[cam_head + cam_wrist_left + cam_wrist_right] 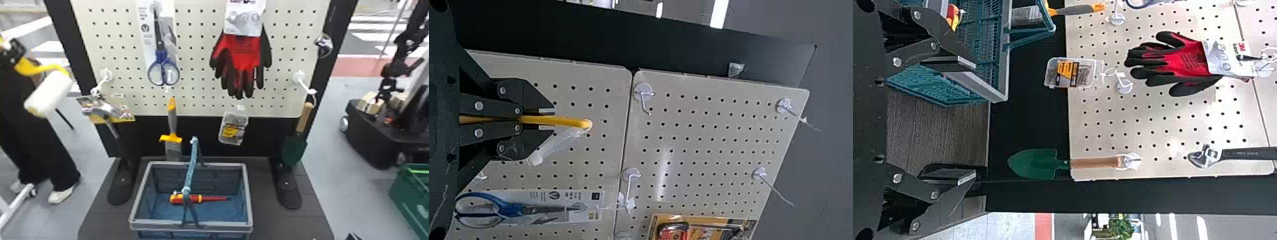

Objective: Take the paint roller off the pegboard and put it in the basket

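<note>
- The left end effector (15, 53) is at the head view's upper left, its fingers closed on the yellow handle of the paint roller.
- The paint roller (49, 93) hangs tilted from that grip, left of the pegboard (194, 48) and outside the basket, its white sleeve lower than the handle.
- A metal-headed tool (95, 111) and a yellow-edged packet (127, 120) hang together at the board's lower left.
- Blue-handled scissors (163, 68) hang on their card, handles down; below them is a flat brush (172, 123) with a grey and yellow handle.
- The basket (191, 226) sits on the dark base, handle raised, with a red and yellow screwdriver (209, 198) lying inside.
- Red and black gloves (242, 57) hang above a small clear box (234, 128).
- A green trowel (294, 149) hangs blade down, below an adjustable wrench (324, 45).
- The right end effector (350, 236) is at the head view's bottom edge, its fingers spread wide and holding nothing.
</note>
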Robot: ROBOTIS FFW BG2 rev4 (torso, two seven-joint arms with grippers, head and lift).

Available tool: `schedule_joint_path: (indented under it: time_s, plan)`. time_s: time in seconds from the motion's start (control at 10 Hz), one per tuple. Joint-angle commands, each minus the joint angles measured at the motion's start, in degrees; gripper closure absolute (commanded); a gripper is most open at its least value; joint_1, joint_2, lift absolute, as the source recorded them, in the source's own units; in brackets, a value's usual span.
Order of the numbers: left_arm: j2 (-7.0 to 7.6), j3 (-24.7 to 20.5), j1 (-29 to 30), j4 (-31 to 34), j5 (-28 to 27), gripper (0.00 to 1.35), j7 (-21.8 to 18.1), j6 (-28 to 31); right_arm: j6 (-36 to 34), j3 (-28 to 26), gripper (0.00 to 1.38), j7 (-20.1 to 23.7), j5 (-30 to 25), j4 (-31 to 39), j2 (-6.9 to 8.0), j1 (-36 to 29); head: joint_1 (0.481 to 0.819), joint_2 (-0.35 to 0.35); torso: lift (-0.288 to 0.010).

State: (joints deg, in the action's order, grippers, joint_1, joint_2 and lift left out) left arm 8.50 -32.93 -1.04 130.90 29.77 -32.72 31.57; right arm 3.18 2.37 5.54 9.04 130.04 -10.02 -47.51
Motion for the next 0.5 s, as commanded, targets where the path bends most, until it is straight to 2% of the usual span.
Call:
schedule_joint_path:
  time_s: [0.0,0.1,0.2,0.3,0.4]
  plan:
    - [-4.45,-0.29,4.4,1.37,0.46,1.22,0.73,-1.95,-0.02,0.0,0.5,0.0,0.01,-0.03,0.0,-0.02,0.549,0.0,-0.1]
    - [-6.12,1.03,7.1,1.09,0.64,1.22,2.22,-3.88,-0.02,0.09,0.5,0.0,0.01,-0.17,0.0,0.11,0.549,0.0,-0.1]
    - [-7.88,2.96,9.69,0.95,2.4,1.22,5.91,-4.41,-0.02,0.09,0.5,0.09,-0.08,-0.17,0.0,0.11,0.549,0.0,-0.1]
    - [-8.65,4.1,11.04,-0.32,2.92,1.22,7.14,-4.41,-0.02,0.18,0.5,0.09,0.01,-0.17,0.0,0.11,0.549,0.0,-0.1]
    - [-8.65,5.34,11.41,-2.85,4.15,1.22,7.14,-4.49,-0.02,0.18,0.5,0.0,0.01,-0.17,0.0,0.11,0.549,0.0,-0.1]
